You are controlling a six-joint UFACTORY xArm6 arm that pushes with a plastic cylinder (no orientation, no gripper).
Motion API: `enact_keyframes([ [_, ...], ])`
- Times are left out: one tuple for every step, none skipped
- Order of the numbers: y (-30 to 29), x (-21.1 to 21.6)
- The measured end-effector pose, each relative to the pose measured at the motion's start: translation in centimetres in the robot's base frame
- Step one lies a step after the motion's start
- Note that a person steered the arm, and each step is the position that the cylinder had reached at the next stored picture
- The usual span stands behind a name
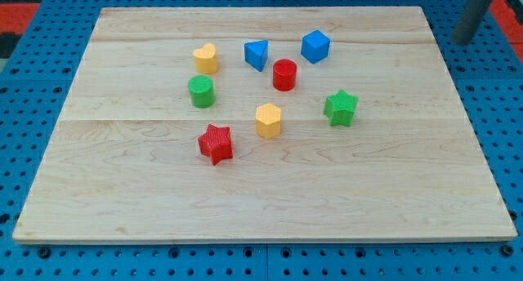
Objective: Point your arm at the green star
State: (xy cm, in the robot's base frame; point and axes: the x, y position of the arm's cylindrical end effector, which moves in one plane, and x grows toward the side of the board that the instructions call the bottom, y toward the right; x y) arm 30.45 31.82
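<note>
The green star (341, 108) lies on the wooden board (368, 199), right of the middle. My rod shows at the view's top right corner, off the board. My tip (462, 41) is at the rod's lower end, above the blue pegboard just past the board's right edge, far up and right of the green star. It touches no block.
Other blocks on the board: yellow heart (205, 58), blue triangle (257, 54), blue cube (315, 46), red cylinder (284, 74), green cylinder (201, 91), yellow hexagon (268, 119), red star (216, 144). Blue pegboard (33, 85) surrounds the board.
</note>
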Motion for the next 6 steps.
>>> enact_keyframes([
  [-3.2, 5.0],
  [-7.1, 8.8],
  [-10.7, 13.3],
  [-14.2, 17.8],
  [-17.6, 20.5],
  [-20.2, 20.2],
])
